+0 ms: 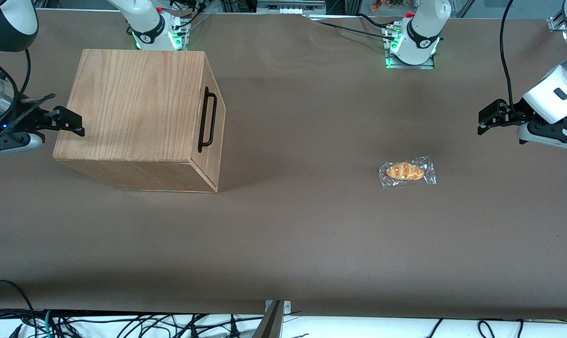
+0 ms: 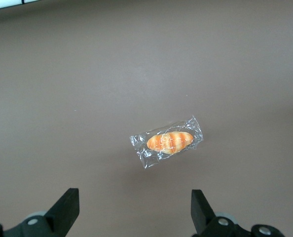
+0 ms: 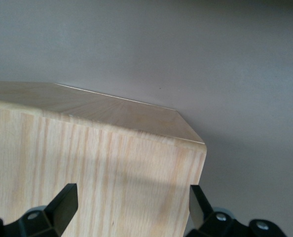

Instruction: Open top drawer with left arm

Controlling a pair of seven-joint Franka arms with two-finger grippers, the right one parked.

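Hovering above the brown table (image 1: 283, 234) at the working arm's end, the left arm (image 1: 553, 101) is seen with its gripper (image 1: 487, 119) raised clear of the surface and touching nothing. The fingers (image 2: 67, 205) are spread wide apart, with bare tabletop visible between them in the left wrist view. A wrapped bread roll (image 1: 407, 172) in clear crinkled plastic lies flat on the table near the gripper, slightly nearer to the front camera, and is also seen in the left wrist view (image 2: 169, 141); no print can be read on its wrapper.

The top drawer (image 1: 211, 136) is found well apart from the gripper, toward the parked arm's end of the table, set in the oak-grain cabinet (image 1: 133, 105). Its flat front panel is turned toward the working arm's end and sits flush with the cabinet, so the drawer is shut. One long black bar handle (image 1: 208, 119) is mounted on the panel, and nothing is touching it. A top corner of the cabinet (image 3: 112, 148) is shown in the right wrist view. No brand, label or writing can be made out on the cabinet or the drawer
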